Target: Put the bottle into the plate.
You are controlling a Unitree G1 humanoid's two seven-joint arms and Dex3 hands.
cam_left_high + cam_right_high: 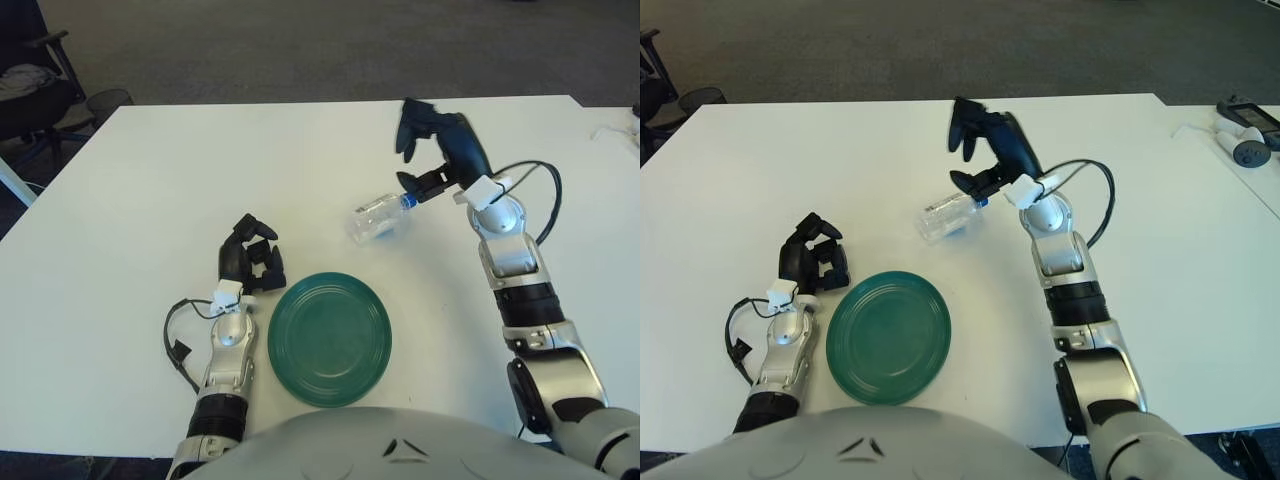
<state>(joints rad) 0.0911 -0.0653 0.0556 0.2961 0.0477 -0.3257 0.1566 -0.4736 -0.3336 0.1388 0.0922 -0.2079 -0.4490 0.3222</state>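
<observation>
While the bottle lies beyond the plate's rim, white table separates them.

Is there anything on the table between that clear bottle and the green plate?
No. In both eye views only bare white table separates the bottle, lying on its side by the right hand, from the plate. The left hand shows left of the plate.

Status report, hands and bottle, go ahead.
Right hand nearly closed, at bottle cap. Bottle on its side, outside plate. Left hand curled, idle left of plate.
</observation>
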